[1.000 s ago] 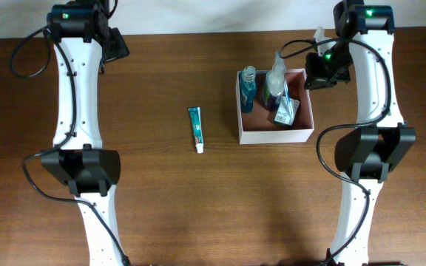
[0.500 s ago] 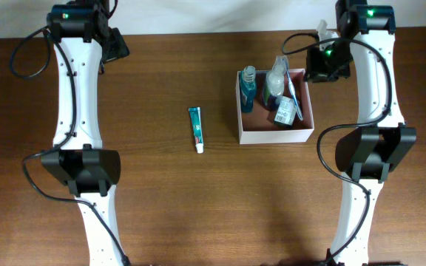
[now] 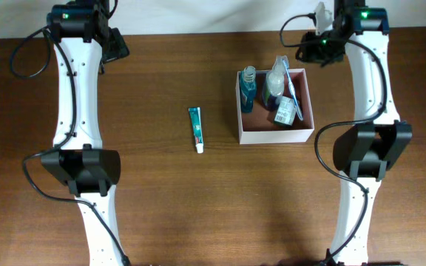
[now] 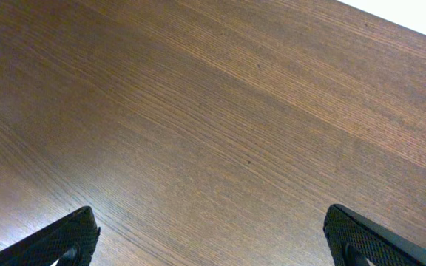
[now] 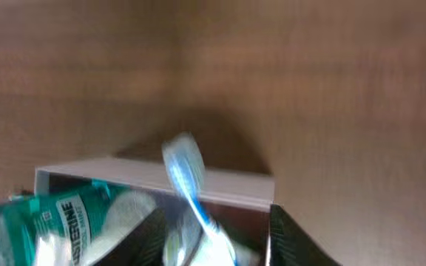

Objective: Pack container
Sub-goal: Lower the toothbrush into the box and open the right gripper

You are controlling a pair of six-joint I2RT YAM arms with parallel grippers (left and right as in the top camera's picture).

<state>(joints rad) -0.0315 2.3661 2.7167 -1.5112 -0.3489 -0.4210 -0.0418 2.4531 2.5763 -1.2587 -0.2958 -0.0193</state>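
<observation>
Wood-grain table (image 3: pixel 198 207) fills the shot, running under both sets of fingers; the container (image 3: pixel 272 129), white-walled and reddish-brown inside, sits near the right gripper (image 5: pixel 214 242) but clear of its fingers, on the side towards that arm's base in the overhead view; through the right wrist camera, blurred as it is, the container's white wall crosses just ahead of the two dark fingers, and those fingers stand apart with a gap, gripping nothing.

Over to the left gripper (image 4: pixel 217 238); fingers spread wide to the bottom corners of its view, bare wood between them, nothing grasped, and well apart from the container.

Inside now: a teal bottle (image 3: pixel 248 89) stands against the wall farthest from the right fingers; a clear bottle (image 3: pixel 275 77) is just beside it, nearer those fingers; a green-and-white carton (image 3: pixel 285 111) lies flat further in.

A toothpaste tube (image 3: pixel 195 127) lies outside on the table, well apart from both sets of fingers; a blue-and-white toothbrush (image 5: pixel 187 177) leans up over the container's wall, its head just ahead of the gap between the right fingers.
</observation>
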